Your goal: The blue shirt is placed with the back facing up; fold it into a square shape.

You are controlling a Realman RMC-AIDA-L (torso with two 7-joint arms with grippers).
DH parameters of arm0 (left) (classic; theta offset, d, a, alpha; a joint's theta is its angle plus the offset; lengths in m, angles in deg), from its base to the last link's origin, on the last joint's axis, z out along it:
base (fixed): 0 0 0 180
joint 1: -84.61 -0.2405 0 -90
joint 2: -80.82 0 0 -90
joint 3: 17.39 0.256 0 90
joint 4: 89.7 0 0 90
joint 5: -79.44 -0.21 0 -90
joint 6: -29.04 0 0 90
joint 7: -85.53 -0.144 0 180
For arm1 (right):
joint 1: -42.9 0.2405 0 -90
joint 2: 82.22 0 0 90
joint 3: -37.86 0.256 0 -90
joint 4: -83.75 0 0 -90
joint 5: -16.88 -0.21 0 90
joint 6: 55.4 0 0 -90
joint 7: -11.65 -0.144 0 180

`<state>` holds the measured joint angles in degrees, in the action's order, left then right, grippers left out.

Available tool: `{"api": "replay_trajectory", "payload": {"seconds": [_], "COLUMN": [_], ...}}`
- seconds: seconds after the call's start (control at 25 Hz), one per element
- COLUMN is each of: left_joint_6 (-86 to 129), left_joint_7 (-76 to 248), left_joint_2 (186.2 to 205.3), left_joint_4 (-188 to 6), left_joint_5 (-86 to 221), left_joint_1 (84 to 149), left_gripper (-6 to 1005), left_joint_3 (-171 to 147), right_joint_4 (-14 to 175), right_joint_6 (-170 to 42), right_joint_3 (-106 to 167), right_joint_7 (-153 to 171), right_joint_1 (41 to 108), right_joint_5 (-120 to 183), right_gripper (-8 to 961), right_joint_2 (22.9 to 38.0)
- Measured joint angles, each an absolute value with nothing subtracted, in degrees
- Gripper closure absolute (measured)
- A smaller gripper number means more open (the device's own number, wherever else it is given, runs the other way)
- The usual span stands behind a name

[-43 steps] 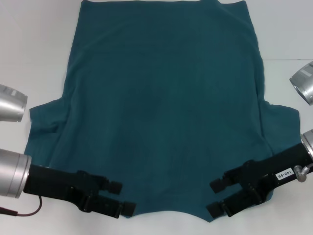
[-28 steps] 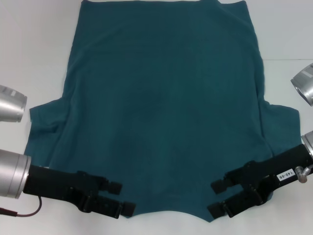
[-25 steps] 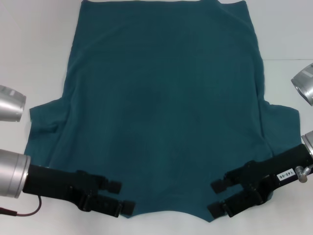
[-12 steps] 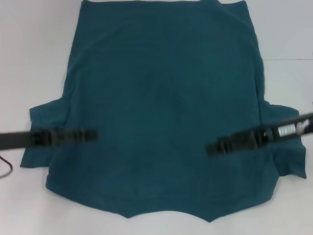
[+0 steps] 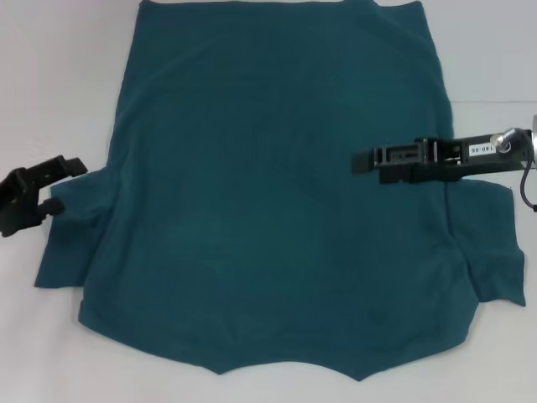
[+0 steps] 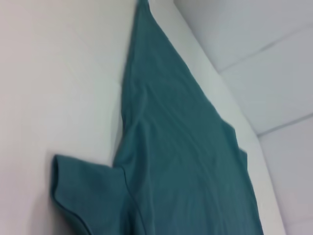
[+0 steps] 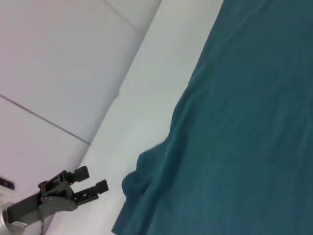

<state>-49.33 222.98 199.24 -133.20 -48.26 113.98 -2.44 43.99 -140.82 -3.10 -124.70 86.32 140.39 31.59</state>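
Note:
The blue shirt [image 5: 277, 193] lies spread flat on the white table, sleeves out to both sides; it also shows in the left wrist view [image 6: 181, 161] and the right wrist view [image 7: 244, 122]. My left gripper [image 5: 65, 185] is at the table's left side, open and holding nothing, with one fingertip right by the far corner of the left sleeve [image 5: 71, 243]. The right wrist view shows this gripper [image 7: 90, 179] too, its two fingers apart. My right gripper [image 5: 361, 159] reaches in from the right over the shirt's right half, turned edge-on to the head camera.
Bare white table [image 5: 50, 84] surrounds the shirt on the left and right. The right sleeve [image 5: 491, 243] lies near the table's right side. A thin black cable [image 5: 527, 180] hangs by the right arm. Pale wall panels [image 7: 58, 58] stand beyond the table.
Both grippers have left the shirt's near edge. The left one swung out to the left sleeve. The right one moved farther away over the shirt's right half and turned edge-on. The shirt lies as before.

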Motion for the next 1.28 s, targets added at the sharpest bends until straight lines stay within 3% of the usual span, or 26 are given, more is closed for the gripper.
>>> {"api": "replay_trajectory", "payload": {"seconds": [1.28], "left_joint_6": [-28.1], "left_joint_7": [215.8], "left_joint_2": [199.33], "left_joint_4": [-122.8], "left_joint_5": [-47.9], "left_joint_1": [116.4], "left_gripper": [93], "left_joint_3": [1.4], "right_joint_4": [45.2], "right_joint_6": [-139.9], "right_joint_3": [-1.7], "right_joint_7": [-124.8], "right_joint_1": [85.9], "right_joint_5": [138.4], "right_gripper": [56], "right_joint_2": [31.15]}}
